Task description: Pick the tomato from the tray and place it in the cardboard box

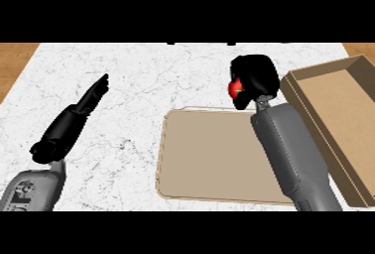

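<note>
My right hand (254, 78) is curled round a red tomato (235, 89), of which only a small patch shows at the hand's left side. The hand hovers beyond the far right corner of the tan tray (205, 158), just left of the cardboard box (333, 116). The box lies open at the right, and nothing shows on the part of its floor in view. My left hand (92, 96) rests on the left with fingers straight, pointing up and away, well apart from the tray.
The white marble counter (147, 69) spreads around the tray. Strips of wooden surface (15, 59) show at the far left and top right corners.
</note>
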Motion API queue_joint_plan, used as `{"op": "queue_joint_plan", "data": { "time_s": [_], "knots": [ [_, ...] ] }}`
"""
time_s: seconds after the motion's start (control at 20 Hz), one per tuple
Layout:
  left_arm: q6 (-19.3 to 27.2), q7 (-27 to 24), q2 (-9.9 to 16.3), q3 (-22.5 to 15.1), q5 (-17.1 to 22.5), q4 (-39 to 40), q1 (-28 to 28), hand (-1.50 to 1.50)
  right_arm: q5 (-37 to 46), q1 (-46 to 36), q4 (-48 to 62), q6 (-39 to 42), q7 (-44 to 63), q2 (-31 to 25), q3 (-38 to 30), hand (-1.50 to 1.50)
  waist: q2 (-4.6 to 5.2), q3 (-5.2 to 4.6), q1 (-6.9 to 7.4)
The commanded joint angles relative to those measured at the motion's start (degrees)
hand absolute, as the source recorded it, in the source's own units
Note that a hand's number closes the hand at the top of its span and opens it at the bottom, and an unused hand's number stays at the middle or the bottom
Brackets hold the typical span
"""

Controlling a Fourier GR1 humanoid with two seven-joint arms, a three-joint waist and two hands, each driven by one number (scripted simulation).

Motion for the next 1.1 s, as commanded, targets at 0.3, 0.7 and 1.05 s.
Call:
{"op": "queue_joint_plan", "data": {
  "time_s": [0.3,0.7,1.05],
  "knots": [
    [-1.99,2.24,0.77,0.96,2.01,-4.28,2.23,0.00,0.56,-6.43,-6.91,-7.91,16.75,-2.46,-11.14,1.50,-0.51,0.03,-0.30],
    [2.00,-0.05,-2.19,-0.85,-2.74,-0.89,0.92,0.00,-2.74,-7.44,-6.47,-10.57,18.73,-11.99,-20.17,1.50,-0.20,0.00,-1.14],
    [-1.14,0.53,-0.05,2.04,-0.13,-0.03,-0.55,0.00,-5.26,-6.10,0.94,-4.96,13.89,-23.08,-23.53,1.50,-0.16,0.00,-0.94]
  ]
}}
